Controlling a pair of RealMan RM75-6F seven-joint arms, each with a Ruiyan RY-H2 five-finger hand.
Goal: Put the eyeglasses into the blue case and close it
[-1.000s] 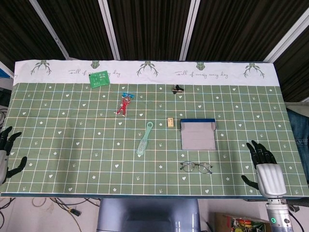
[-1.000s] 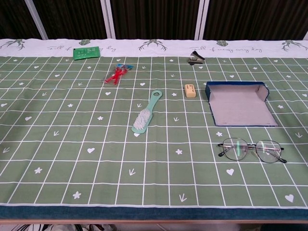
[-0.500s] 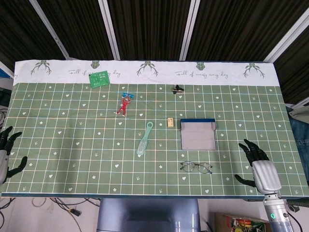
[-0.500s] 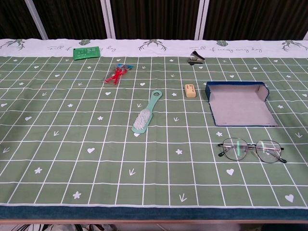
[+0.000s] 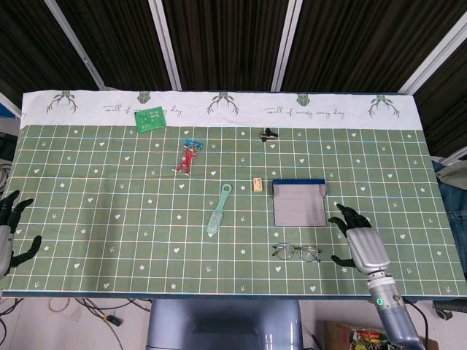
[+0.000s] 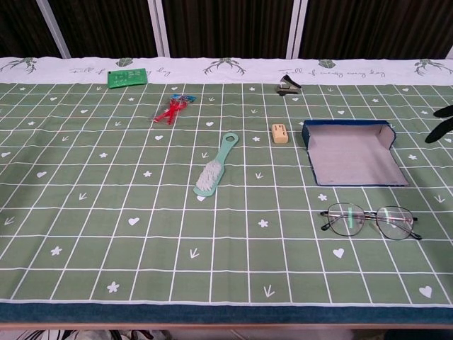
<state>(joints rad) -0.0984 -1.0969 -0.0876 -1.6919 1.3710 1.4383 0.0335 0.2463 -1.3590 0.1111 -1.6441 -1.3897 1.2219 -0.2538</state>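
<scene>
From above, the eyeglasses [image 5: 296, 252] lie folded on the green checked desk [image 5: 109, 219], lenses toward the near edge, just in front of the blue case [image 5: 299, 203], which lies open with its grey lining up and nothing in it. The right hand [image 5: 360, 244] hovers just to the right of the glasses, fingers [image 5: 343, 216] spread apart and holding nothing; it touches neither the glasses nor the case. The left hand [image 5: 10, 233] sits far off at the left edge of the desk, also spread and empty, well apart from everything that matters. A mint brush [image 5: 218, 208], a small eraser [image 5: 257, 184], a red toy [image 5: 187, 158], a green card [image 5: 150, 117] and a dark clip [image 5: 268, 134] are scattered about, none of them in the way. From the chest camera the eyeglasses [image 6: 371, 219] show plainly, arms folded, with the case [image 6: 352, 152] directly behind them and its low rim standing on the far and side edges; only a couple of dark fingertips [image 6: 440, 129] of the right hand poke in at the right border, above the desk. By my reckoning the first step is in hand: the reach for the glasses, nothing yet grasped. The next move calls for the right hand to come down over the frame, likely at the bridge or a temple, and pinch it lightly without pressing the lenses flat, then lift it back over the rim into the case before the lid is dealt with.
</scene>
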